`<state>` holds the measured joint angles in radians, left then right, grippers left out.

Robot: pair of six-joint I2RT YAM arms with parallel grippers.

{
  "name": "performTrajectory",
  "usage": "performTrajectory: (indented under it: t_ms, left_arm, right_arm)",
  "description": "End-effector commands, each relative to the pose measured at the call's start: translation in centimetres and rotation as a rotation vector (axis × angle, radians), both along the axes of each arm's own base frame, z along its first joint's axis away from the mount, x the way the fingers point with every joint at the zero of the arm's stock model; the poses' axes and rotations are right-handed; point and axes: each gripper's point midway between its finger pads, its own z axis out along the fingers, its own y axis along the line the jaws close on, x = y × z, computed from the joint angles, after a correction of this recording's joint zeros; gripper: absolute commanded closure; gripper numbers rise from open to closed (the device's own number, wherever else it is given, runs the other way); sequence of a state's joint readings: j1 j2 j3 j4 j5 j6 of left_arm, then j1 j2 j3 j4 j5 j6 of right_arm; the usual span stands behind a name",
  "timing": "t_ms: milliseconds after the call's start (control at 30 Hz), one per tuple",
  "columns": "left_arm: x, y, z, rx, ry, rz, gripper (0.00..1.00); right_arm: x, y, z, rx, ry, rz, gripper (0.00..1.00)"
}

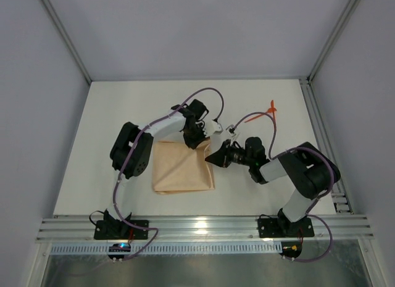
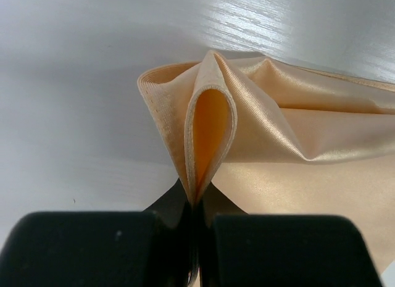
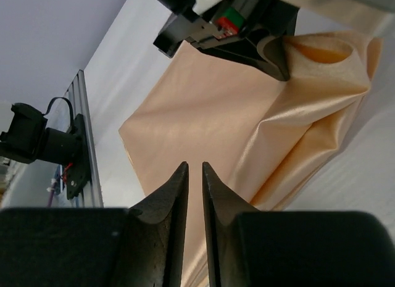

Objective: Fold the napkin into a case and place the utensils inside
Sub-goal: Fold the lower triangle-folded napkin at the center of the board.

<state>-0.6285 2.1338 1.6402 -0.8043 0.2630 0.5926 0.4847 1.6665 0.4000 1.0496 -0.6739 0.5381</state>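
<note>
White desk within grey walls. The peach napkin lies folded at mid-desk. The left fingers are clamped on a raised fold at its far right corner. The right fingers stand narrowly parted at its right edge, holding nothing. The orange-red utensils lie well apart, toward the desk's far right.

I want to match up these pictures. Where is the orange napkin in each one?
Top external: the napkin lies near the middle of the table.
Left wrist: it fills the middle and right of the picture.
Right wrist: it spreads across the middle, beyond the right jaws.
Shared landmark: the looped corner pinched shut in the left jaws.
</note>
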Motion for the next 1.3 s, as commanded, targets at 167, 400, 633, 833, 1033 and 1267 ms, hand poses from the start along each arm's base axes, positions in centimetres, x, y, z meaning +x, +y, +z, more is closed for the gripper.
performTrajectory:
  t_ms: [167,400,633,833,1033,1267]
  left_arm:
    - [1.4,-1.2,3.9,-0.058,-0.071,0.042,1.0]
    - [0.7,-0.8,3.7,-0.055,-0.052,0.028,1.0]
    - [0.4,-0.6,3.6,-0.044,-0.055,0.037,1.0]
    - [-0.2,0.1,4.2,-0.011,-0.065,0.04,0.97]
    - [0.2,1.5,4.8,0.048,-0.153,0.109,0.99]
    - [0.0,1.7,3.5,0.08,-0.133,0.186,0.96]
  right_arm:
    - [1.2,4.5,-0.1,0.118,0.136,-0.007,0.87]
    - [3.5,2.5,-3.9,-0.022,0.252,-0.219,0.94]
    - [4.4,0.4,-6.3,-0.057,0.394,-0.36,0.96]
    - [4.1,0.2,-7.2,-0.025,0.462,-0.357,0.96]
    - [3.9,0.0,-6.5,0.011,0.468,-0.375,0.96]
    - [4.4,2.0,-2.4,0.058,0.314,-0.25,0.96]
